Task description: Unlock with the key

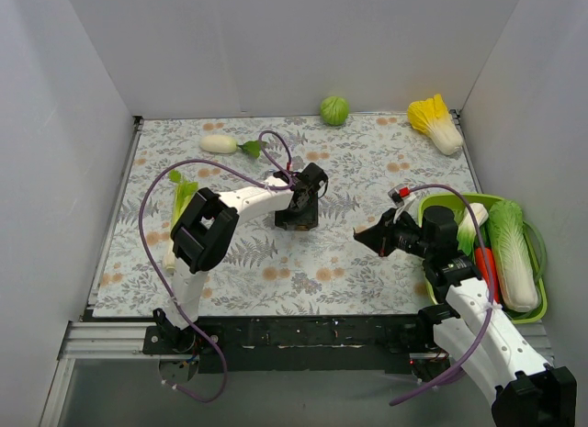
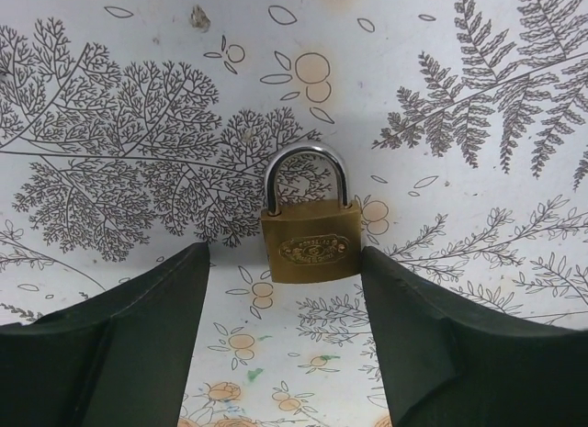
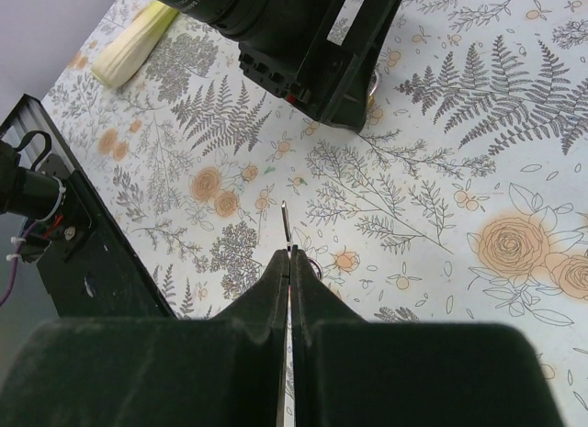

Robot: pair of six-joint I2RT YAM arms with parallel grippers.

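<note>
A brass padlock (image 2: 309,246) with a steel shackle lies flat on the patterned cloth, seen in the left wrist view. My left gripper (image 2: 283,340) is open, its two black fingers on either side of the padlock's body, just short of it. In the top view the left gripper (image 1: 298,216) hides the padlock. My right gripper (image 3: 290,254) is shut on a thin metal key (image 3: 286,223) whose blade sticks out past the fingertips. In the top view the right gripper (image 1: 365,233) hovers to the right of the left gripper, apart from it.
A green tray (image 1: 536,312) at the right holds toy cabbages and a carrot. A green ball (image 1: 334,109), a yellow cabbage (image 1: 435,120), a white radish (image 1: 220,143) and a leek (image 1: 181,202) lie around the cloth. White walls enclose the table.
</note>
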